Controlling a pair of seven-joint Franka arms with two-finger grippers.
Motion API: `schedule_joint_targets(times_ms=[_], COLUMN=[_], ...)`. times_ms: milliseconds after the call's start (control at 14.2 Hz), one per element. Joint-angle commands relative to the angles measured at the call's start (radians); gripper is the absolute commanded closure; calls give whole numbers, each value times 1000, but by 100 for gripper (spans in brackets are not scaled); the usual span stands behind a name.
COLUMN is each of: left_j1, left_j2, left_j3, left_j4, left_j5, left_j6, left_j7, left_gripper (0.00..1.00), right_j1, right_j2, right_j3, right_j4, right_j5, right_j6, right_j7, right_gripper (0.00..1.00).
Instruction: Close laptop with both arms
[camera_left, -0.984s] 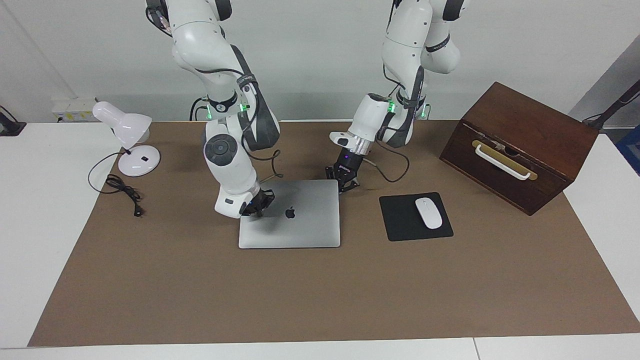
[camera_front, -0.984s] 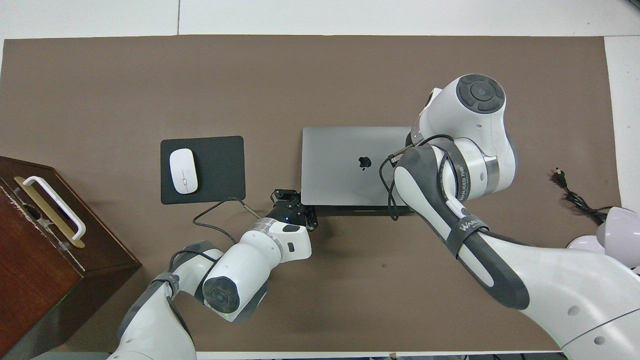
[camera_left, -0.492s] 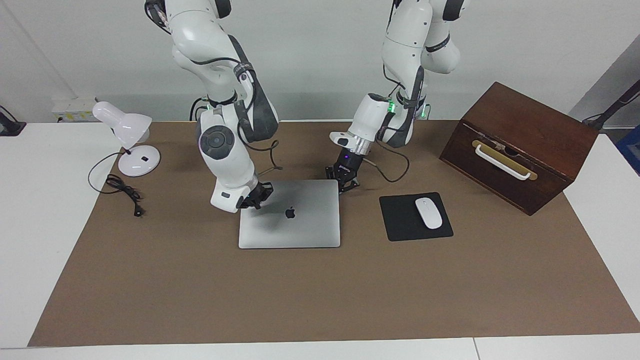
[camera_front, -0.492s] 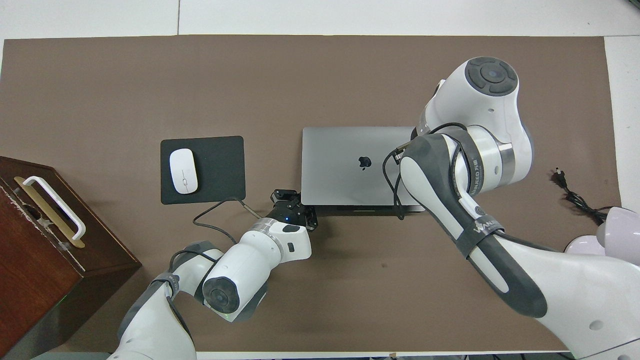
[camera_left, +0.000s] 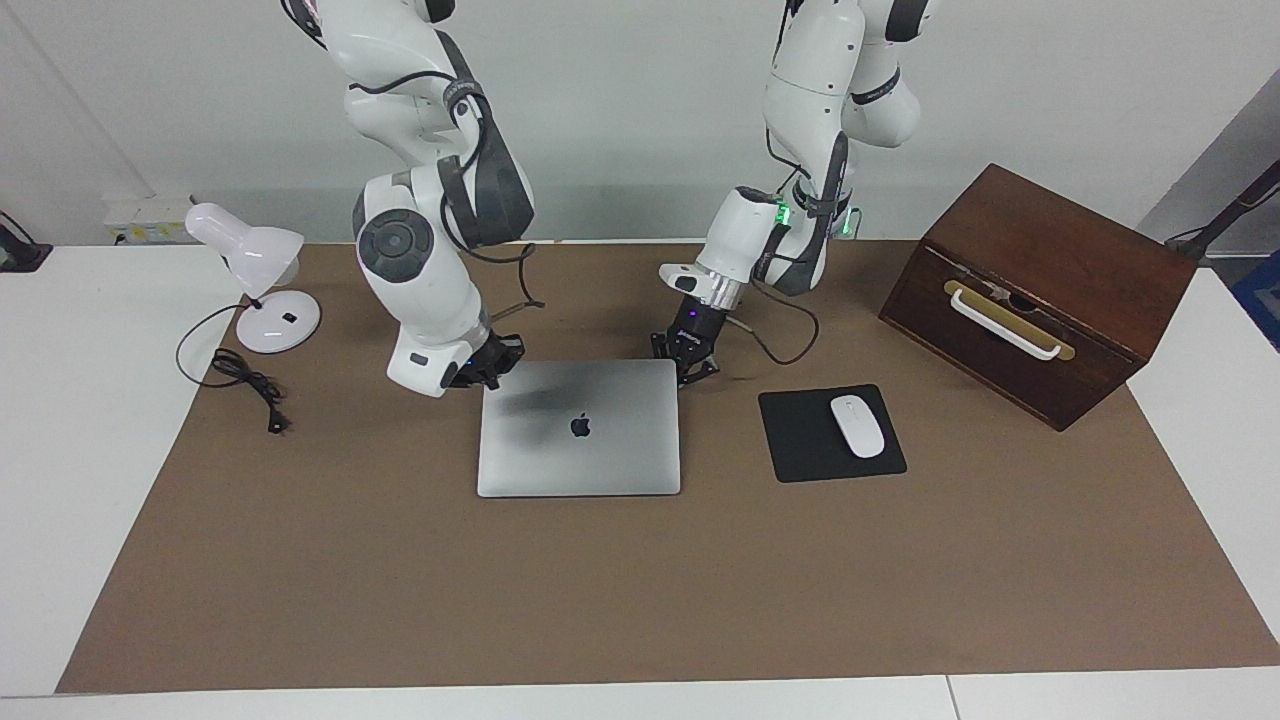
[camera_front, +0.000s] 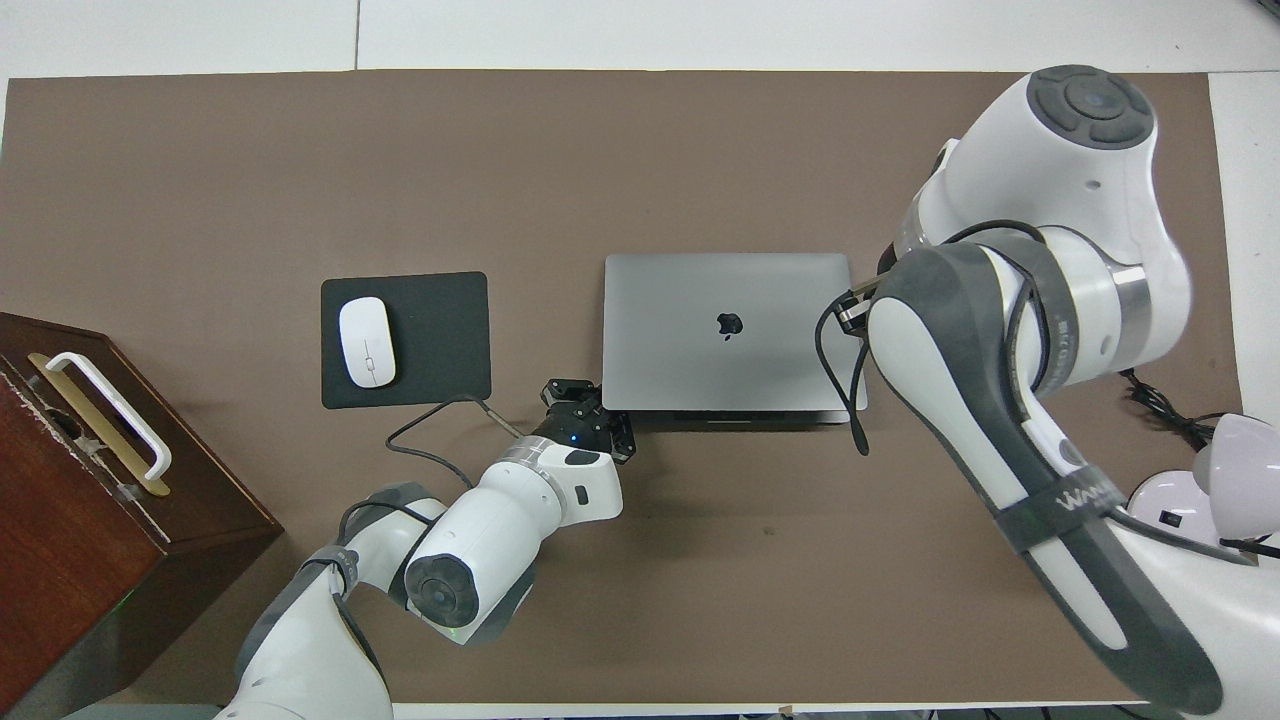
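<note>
The silver-grey laptop (camera_left: 600, 455) lies closed and flat on the brown mat, apple logo up; it also shows in the overhead view (camera_front: 690, 300). My left gripper (camera_left: 688, 357) is low at the laptop's corner nearest the robots, toward the left arm's end, fingers spread; it also shows in the overhead view (camera_front: 585, 400). My right gripper (camera_left: 488, 362) hangs well above the mat at the laptop's other near corner, off the lid. In the overhead view the right arm hides that gripper.
A black mouse pad (camera_left: 800, 455) with a white mouse (camera_left: 857, 426) lies beside the laptop toward the left arm's end. A brown wooden box (camera_left: 1040, 290) stands past it. A white desk lamp (camera_left: 255, 270) and its cable (camera_left: 245, 385) sit at the right arm's end.
My right arm has lifted and drawn back off the laptop lid toward its own end of the table. The left gripper and the laptop have not moved.
</note>
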Motion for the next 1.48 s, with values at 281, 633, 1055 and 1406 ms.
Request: schedule_joint_targets(times_ms=[281,633,1055,1406], left_j1=[-9,-8,18,29], left_j2=[-109,-257,-572,-781], left_j3=[5,5,14,91], left_j4=[-144,-255,-249,-64], left_j5=[16,16,14,13], left_j6=[-13,-35,-553,-1122], left_j7=[-25,-41,-58,-54], left_gripper=[100,100,100,100], right_j1=[-109,-155,-198,-203], right_j2=[-158,-223,-232,-224], right_j3=[6,8,8,-4], right_j4=[-21,-26,-35,-27], right_j5=[-6,-12,6,5], right_j6=[-112,-144,-134,-134], right_j7=[15,13,7,12], right_gripper=[20,0,0,0])
